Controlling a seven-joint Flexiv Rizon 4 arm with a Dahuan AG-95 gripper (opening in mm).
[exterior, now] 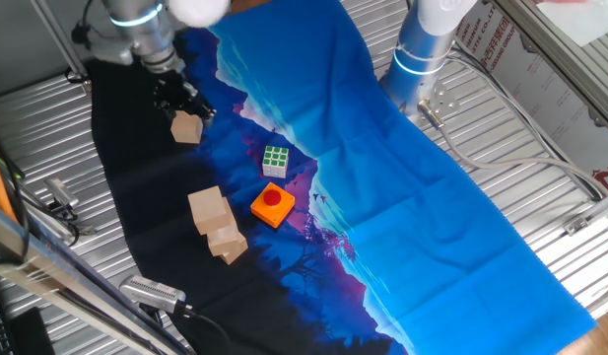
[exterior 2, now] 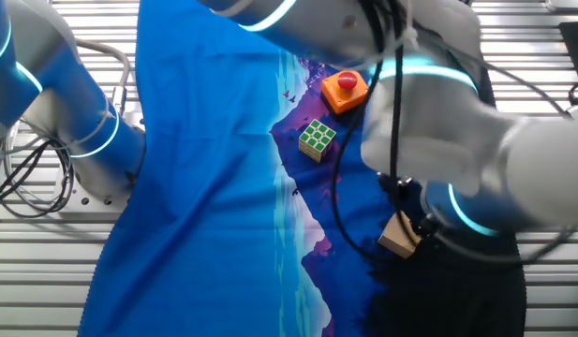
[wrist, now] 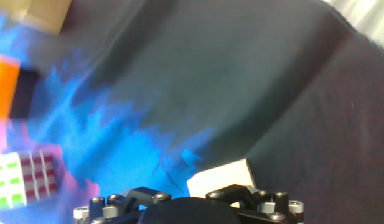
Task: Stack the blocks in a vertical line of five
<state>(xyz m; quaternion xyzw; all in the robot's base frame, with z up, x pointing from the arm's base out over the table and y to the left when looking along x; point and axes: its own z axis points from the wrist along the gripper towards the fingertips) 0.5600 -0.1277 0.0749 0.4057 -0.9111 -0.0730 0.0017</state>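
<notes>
Gripper sits at the far left of the cloth on my main fixed view, right on top of a single tan block that rests on the dark part of the cloth. From here I can't make out how far the jaws are spread, or whether they actually grip the block: the black fingers merge with the dark fabric, and the other fixed view shows only the block's lower corner poking out from under the arm's bulk. On the hand view the block shows as a pale corner just above the finger mounts, close in.

Nearer the front edge I see the rest of the blocks bunched together, touching, at least three of them in a tight leaning cluster; I can't tell whether any is properly stacked on another. They lie well apart from the block under the gripper.

Between the two groups, toward the blue side, the green-and-white puzzle cube stands near the orange block with its red button, both on the purple band of the cloth.
</notes>
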